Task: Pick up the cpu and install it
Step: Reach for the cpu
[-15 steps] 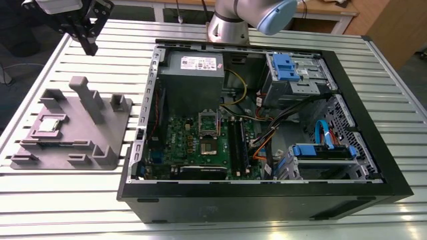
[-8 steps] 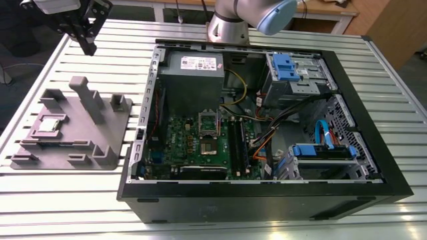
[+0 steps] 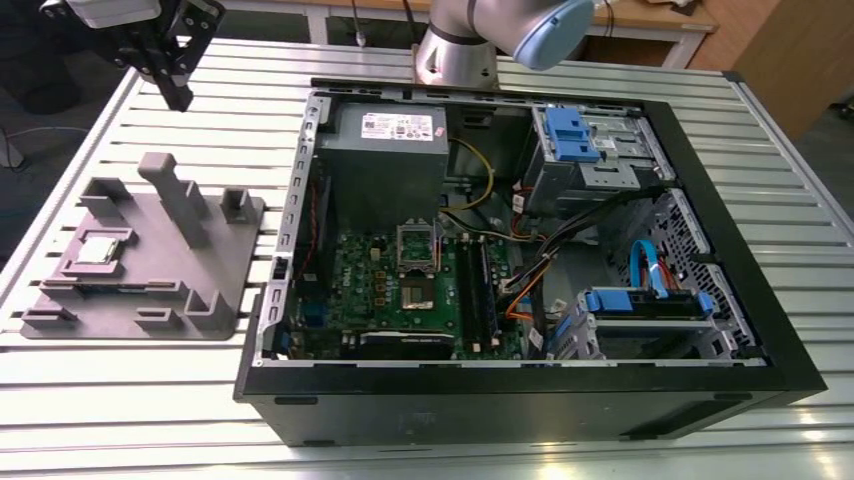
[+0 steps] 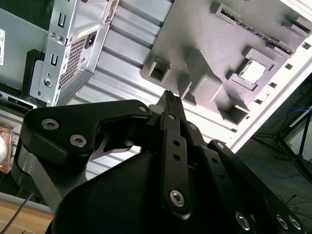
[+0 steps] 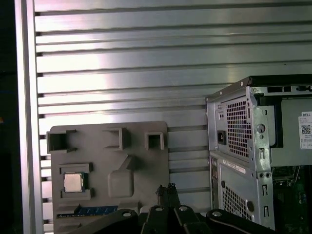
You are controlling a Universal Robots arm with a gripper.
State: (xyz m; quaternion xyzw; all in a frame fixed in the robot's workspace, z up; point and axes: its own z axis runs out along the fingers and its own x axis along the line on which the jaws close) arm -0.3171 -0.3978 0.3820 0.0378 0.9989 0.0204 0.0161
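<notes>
The cpu [image 3: 100, 248] is a small silvery square chip lying flat in a recess of the grey plastic tray [image 3: 220, 290] at the exterior view's left. Both wrist views show the cpu [image 4: 253, 72] [image 5: 74, 182] in its pocket with nothing touching it. My gripper [image 3: 176, 98] hangs high over the table beyond the tray's far end, well apart from the chip. Its black fingers [image 4: 170, 100] [image 5: 167, 189] are shut together with nothing between them. Inside the open computer case [image 3: 694, 150], the green motherboard's socket [image 3: 418, 293] lies exposed with its metal frame [image 3: 418, 243] swung up.
The tray carries upright blocks [image 3: 174, 190] and a memory stick [image 5: 85, 210] next to the chip. The case holds a grey power supply [image 3: 387, 140], blue drive brackets [image 3: 567, 130] and loose cables [image 3: 534, 270]. Everything rests on a ribbed metal table [image 3: 160, 400].
</notes>
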